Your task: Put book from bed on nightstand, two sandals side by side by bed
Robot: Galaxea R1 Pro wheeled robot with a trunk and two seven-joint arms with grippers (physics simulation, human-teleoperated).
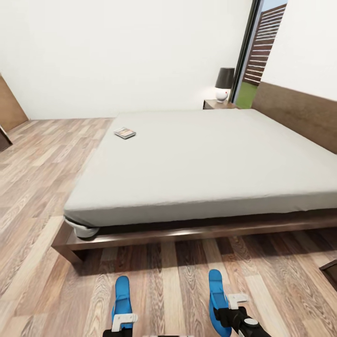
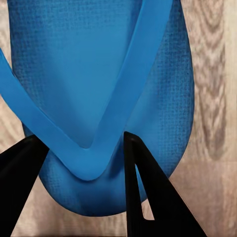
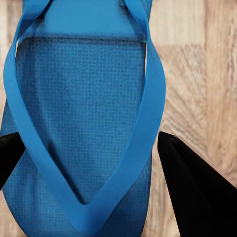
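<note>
Two bright blue sandals lie on the wood floor in front of the bed [image 1: 140, 236], one on the left [image 1: 122, 297] and one on the right [image 1: 216, 295], both toes away from the bed and a wide gap apart. My left gripper [image 2: 81, 165] is over the left sandal [image 2: 98, 74], its fingers [image 2: 148, 197] pressed against both sides of the strap's V. My right gripper [image 3: 91, 163] stands open, straddling the right sandal [image 3: 79, 98]. The book [image 1: 124, 133] lies on the mattress near its far left corner. A nightstand [image 1: 211, 105] stands beyond the bed.
A black-shaded lamp [image 1: 224, 83] stands on the nightstand beside a tall window [image 1: 262, 51]. A brown door [image 1: 9, 105] is at the far left. A dark wooden corner [image 1: 330, 272] pokes in at the right edge. Open floor runs along the bed's left side.
</note>
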